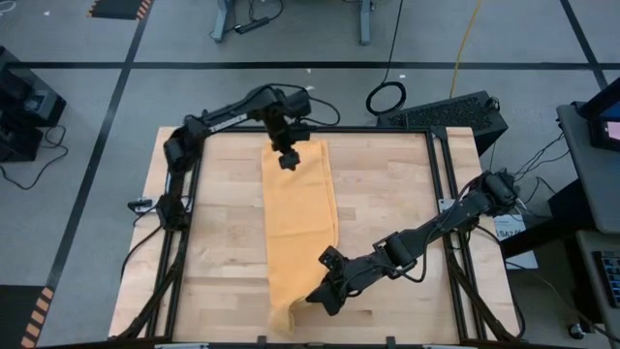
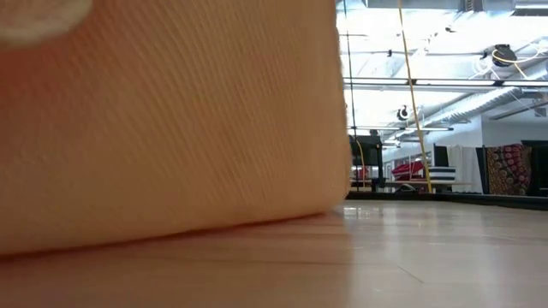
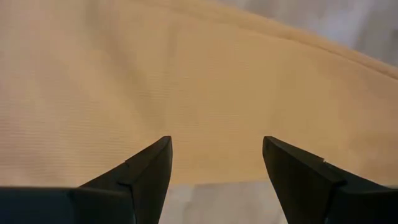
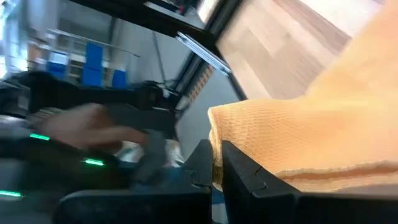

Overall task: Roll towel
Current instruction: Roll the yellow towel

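Note:
The orange-yellow towel (image 1: 300, 223) lies as a long strip down the middle of the wooden table, from its far edge to its near edge. My left gripper (image 1: 288, 161) stands open above the towel's far end (image 3: 205, 93), one finger to each side, nothing between them. My right gripper (image 1: 314, 299) reaches in from the right and is shut on the towel's near end. In the low view the towel (image 2: 171, 120) rises like a wall close in front, its lower edge on the tabletop. My right gripper pinches the towel's near end at its right-hand edge (image 4: 217, 146) between its two fingers. The fingers come from the table's right side, slanting a little down. Several layers show at the edge. The near end is raised, while the rest of the strip lies on the table.
Bare wood (image 1: 407, 194) lies to both sides of the strip. A black metal frame (image 1: 441, 184) runs round the table. A black box and cables sit beyond the far right corner.

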